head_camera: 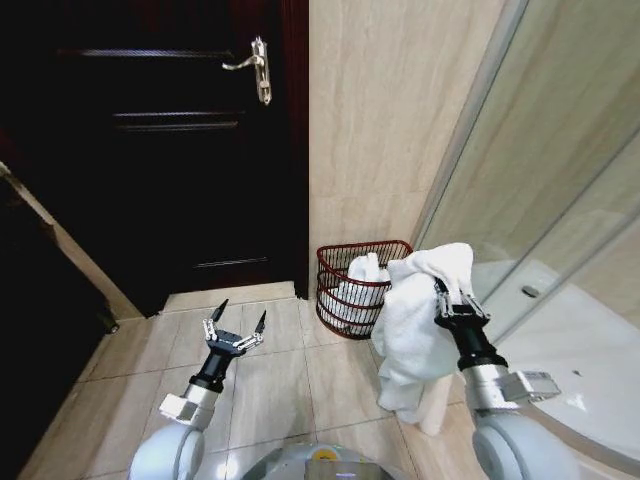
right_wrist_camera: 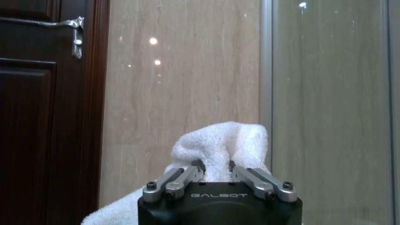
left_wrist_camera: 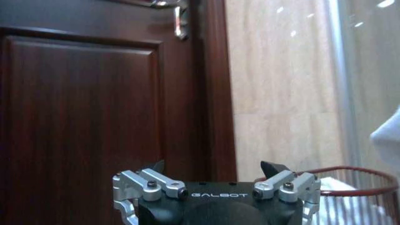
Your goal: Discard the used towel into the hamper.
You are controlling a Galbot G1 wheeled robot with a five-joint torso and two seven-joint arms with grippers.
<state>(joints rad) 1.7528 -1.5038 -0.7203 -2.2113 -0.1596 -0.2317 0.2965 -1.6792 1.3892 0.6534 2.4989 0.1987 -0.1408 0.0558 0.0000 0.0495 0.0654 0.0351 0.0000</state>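
A white towel (head_camera: 420, 320) hangs in a bunch from my right gripper (head_camera: 452, 297), which is shut on its upper fold. In the right wrist view the fingers (right_wrist_camera: 185, 177) pinch the towel (right_wrist_camera: 218, 143) between them. The hamper (head_camera: 358, 287), a dark red open-weave basket, stands on the floor against the tiled wall, just left of the hanging towel, with white cloth (head_camera: 362, 275) inside it. My left gripper (head_camera: 236, 322) is open and empty above the floor tiles, left of the hamper. The hamper's rim (left_wrist_camera: 359, 180) shows beside the left gripper (left_wrist_camera: 212, 168).
A dark wooden door (head_camera: 150, 150) with a metal handle (head_camera: 252, 65) fills the left wall. A glass shower partition (head_camera: 540, 180) and its white tray (head_camera: 590, 350) stand on the right. Beige floor tiles (head_camera: 280, 370) lie between.
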